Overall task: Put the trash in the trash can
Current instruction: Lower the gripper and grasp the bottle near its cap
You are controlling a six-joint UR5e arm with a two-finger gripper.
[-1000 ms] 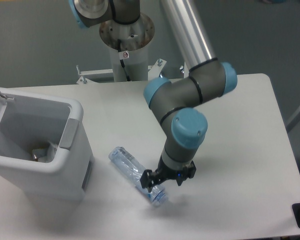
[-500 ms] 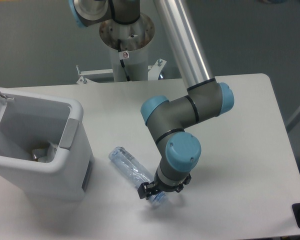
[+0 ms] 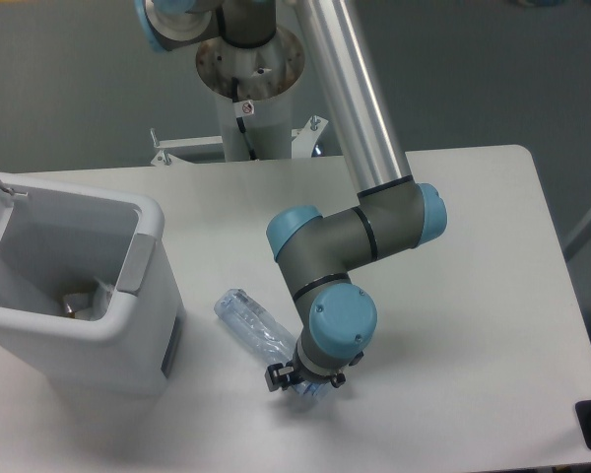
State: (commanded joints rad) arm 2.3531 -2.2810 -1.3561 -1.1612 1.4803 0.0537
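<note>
Trash can (image 3: 128, 325) just beside bottle (image 3: 251, 322)

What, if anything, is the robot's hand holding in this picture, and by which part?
Nothing yet. The hand is down over the cap end of the crushed bottle, which lies on the table, but the fingers are still open.
</note>
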